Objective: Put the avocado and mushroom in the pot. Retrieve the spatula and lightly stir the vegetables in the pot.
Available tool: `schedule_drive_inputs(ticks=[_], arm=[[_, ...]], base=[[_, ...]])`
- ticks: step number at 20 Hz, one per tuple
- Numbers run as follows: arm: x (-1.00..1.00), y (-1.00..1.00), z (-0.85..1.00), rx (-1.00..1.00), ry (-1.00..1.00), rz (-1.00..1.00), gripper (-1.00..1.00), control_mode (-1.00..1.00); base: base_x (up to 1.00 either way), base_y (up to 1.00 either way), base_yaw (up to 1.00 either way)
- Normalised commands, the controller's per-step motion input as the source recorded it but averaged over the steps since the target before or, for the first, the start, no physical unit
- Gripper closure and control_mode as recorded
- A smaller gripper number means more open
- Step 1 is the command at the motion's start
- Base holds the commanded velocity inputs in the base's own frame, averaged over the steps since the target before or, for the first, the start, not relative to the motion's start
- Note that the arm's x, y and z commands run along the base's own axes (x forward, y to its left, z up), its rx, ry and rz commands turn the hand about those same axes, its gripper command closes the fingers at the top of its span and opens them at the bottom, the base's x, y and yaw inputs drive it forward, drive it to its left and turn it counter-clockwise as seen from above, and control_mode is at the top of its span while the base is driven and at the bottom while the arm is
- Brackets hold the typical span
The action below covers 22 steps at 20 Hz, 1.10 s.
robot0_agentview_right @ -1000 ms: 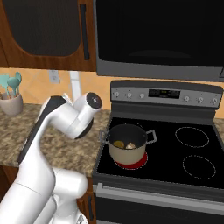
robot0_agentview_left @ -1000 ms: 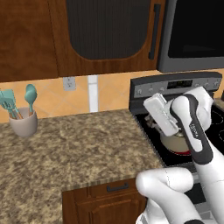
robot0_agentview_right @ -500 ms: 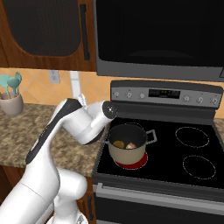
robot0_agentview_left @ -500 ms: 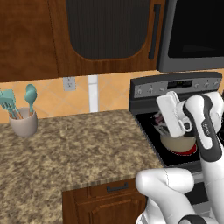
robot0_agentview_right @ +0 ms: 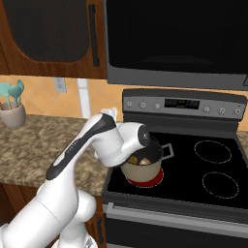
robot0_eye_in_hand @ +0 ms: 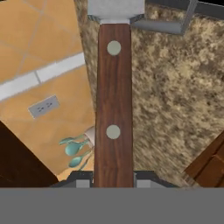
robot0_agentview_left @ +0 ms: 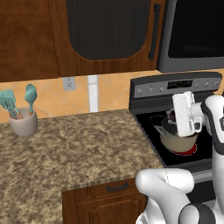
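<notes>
I see my fingers clamped on the spatula, its blade pointing to 12 o'clock in the hand view. The pot sits on the stove's front-left burner holding the vegetables, right of the bench.

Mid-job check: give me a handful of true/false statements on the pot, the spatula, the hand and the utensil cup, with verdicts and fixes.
1. The pot sits on the red-glowing front left burner. True.
2. The spatula lies loose on the granite counter. False: its brown handle runs up from between the fingers of the hand, which holds it.
3. The pot is empty. False: the right base view shows small lumps inside it.
4. The beige cup with teal utensils stands at the counter's far left, by the wall. True.
5. The hand is raised above the microwave. False: it is by the pot.
</notes>
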Motion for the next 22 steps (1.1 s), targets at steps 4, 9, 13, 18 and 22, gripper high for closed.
schedule_drive_inputs(ticks=[4, 9, 13, 18, 22], arm=[[0.0, -0.55, 0.0, 0.2, 0.09, -0.04, 1.0, -1.0], [0.0, -0.44, 0.0, 0.26, 0.05, 0.0, 1.0, -1.0], [0.0, -0.23, 0.0, 0.2, 0.06, 0.0, 1.0, -1.0], [0.14, -0.01, 0.0, 0.01, 0.22, 0.0, 1.0, -1.0], [0.24, -0.02, 0.0, 0.1, 0.27, 0.0, 1.0, -1.0]], base=[[0.0, 0.0, 0.0], [0.0, 0.0, 0.0], [0.0, 0.0, 0.0], [0.0, 0.0, 0.0], [0.0, 0.0, 0.0]])
